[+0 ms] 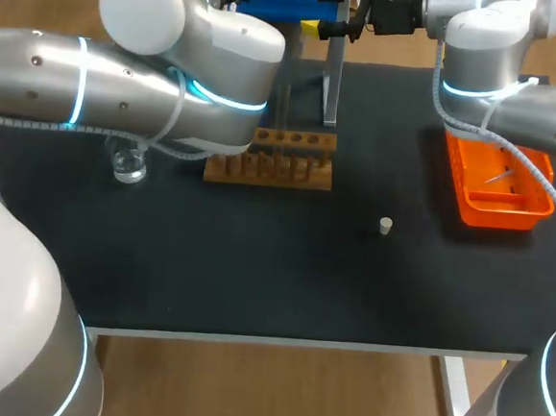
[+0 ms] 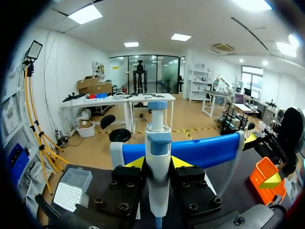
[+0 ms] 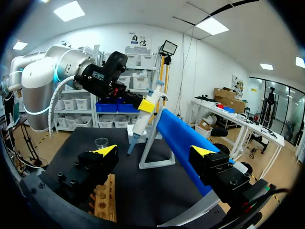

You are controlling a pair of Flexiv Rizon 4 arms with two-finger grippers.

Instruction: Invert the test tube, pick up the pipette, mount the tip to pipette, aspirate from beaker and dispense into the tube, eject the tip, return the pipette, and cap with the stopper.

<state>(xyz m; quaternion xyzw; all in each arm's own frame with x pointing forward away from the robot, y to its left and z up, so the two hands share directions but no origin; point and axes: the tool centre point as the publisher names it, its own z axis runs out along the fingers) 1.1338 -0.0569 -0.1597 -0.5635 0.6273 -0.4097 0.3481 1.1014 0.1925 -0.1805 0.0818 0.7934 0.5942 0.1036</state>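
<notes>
A: Gripping anything, left side?
B: Yes, my left gripper (image 2: 157,164) is clamped on the pipette (image 2: 158,138), at the top of its stand (image 3: 155,160).
A: Right?
B: My right gripper (image 3: 153,151) has a blue tube (image 2: 200,150) running out ahead of it, crossing just behind the pipette. It's not gripped.
A: Table?
B: Beaker (image 1: 127,165) left of the wooden rack (image 1: 272,161), stopper (image 1: 384,226) alone on the black table (image 1: 254,274), orange tray (image 1: 497,218) at my right.

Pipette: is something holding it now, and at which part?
Yes: the left gripper holds the pipette, jaws on its white body below the blue collar.
</notes>
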